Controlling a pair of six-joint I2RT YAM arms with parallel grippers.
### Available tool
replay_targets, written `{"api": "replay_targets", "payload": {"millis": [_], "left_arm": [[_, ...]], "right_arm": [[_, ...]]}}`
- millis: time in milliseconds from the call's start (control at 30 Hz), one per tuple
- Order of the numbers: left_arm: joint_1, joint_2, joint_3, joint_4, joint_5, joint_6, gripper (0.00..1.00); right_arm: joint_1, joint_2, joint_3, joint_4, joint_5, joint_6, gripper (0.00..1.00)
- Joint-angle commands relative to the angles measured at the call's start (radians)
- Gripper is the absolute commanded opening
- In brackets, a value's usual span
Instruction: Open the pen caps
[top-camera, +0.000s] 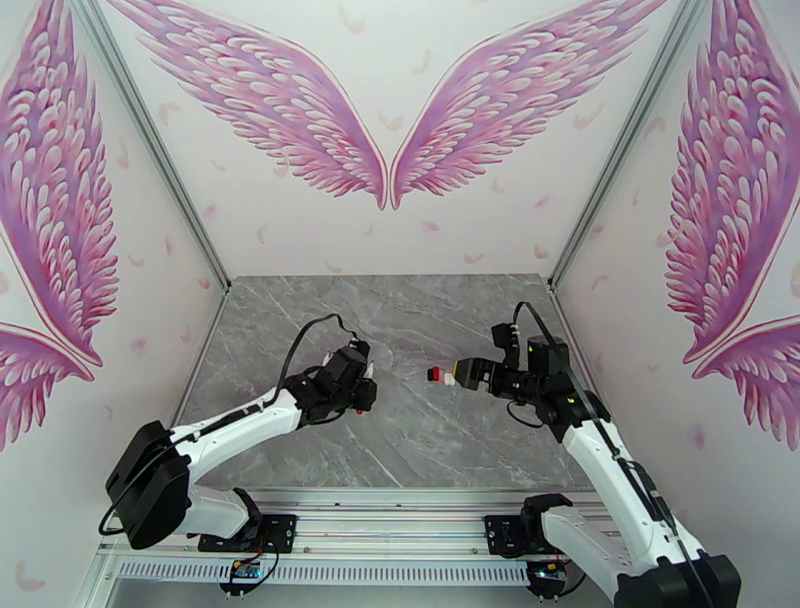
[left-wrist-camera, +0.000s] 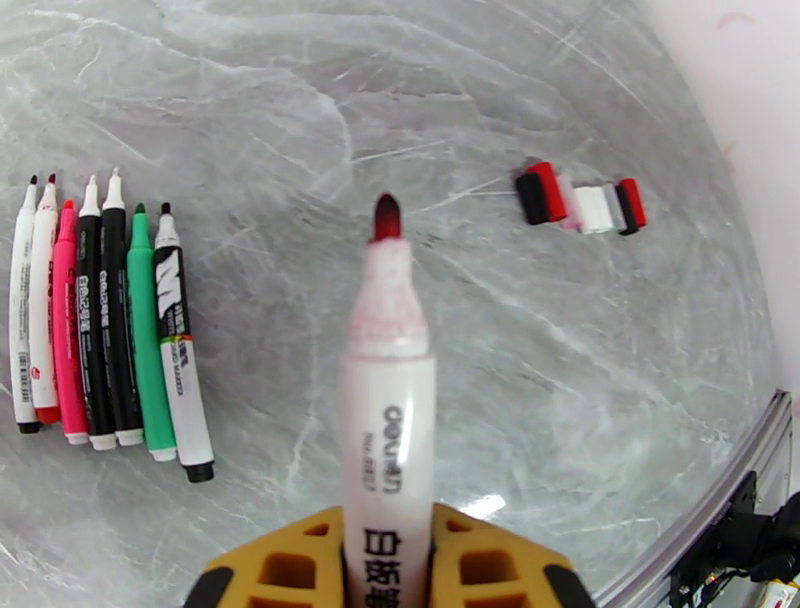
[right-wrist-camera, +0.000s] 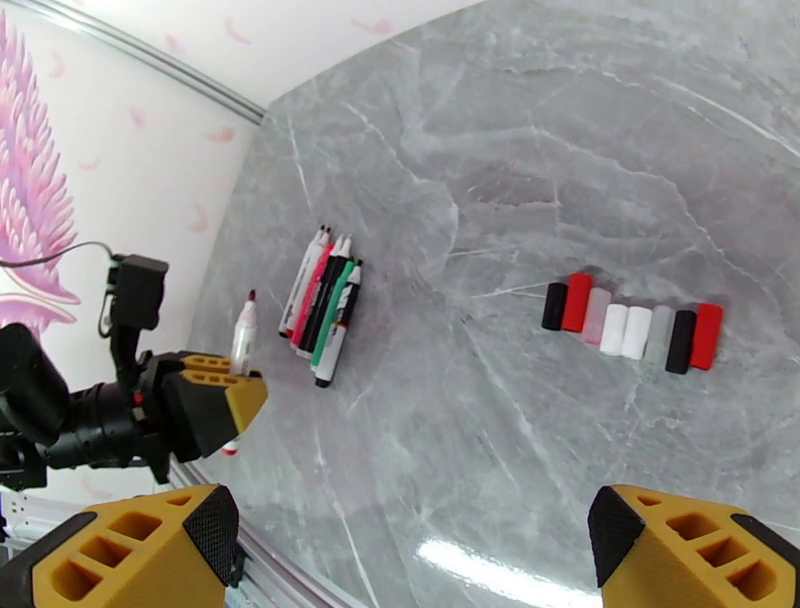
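My left gripper (left-wrist-camera: 387, 565) is shut on a white marker (left-wrist-camera: 387, 400). The marker is uncapped and its red tip points away over the table. From the right wrist view the left gripper (right-wrist-camera: 205, 395) holds that marker (right-wrist-camera: 243, 335) upright. A row of several loose pen caps (right-wrist-camera: 630, 330) in black, red, pink and white lies on the grey marble table (right-wrist-camera: 520, 150). In the top view the pen caps (top-camera: 437, 375) lie just left of my right gripper (top-camera: 462, 373). The right gripper (right-wrist-camera: 410, 550) hangs open above the table with nothing between its fingers.
Several uncapped pens (left-wrist-camera: 100, 320) lie side by side in a row to the left, among them white, pink, black and green ones. The same pens (right-wrist-camera: 325, 300) sit near the table's left wall. An aluminium rail (left-wrist-camera: 700, 520) runs along the near edge.
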Motion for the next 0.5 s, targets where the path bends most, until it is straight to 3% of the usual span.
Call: {"api": "replay_targets", "payload": {"millis": [0,233,467], "left_arm": [[0.004,0.068,0.079,-0.074,-0.075,0.019,0.08],[0.008,0.216,0.194,-0.165,-0.223,0.041,0.08],[0.016,0.343,0.282,-0.203,-0.244,0.077,0.1]], "right_arm": [[0.006,-0.01,-0.023,0.021,-0.027,0.007,0.99],[0.007,0.003,-0.024,0.026,-0.026,0.003,0.99],[0.007,0.01,-0.02,0.018,-0.024,-0.002,0.99]]}}
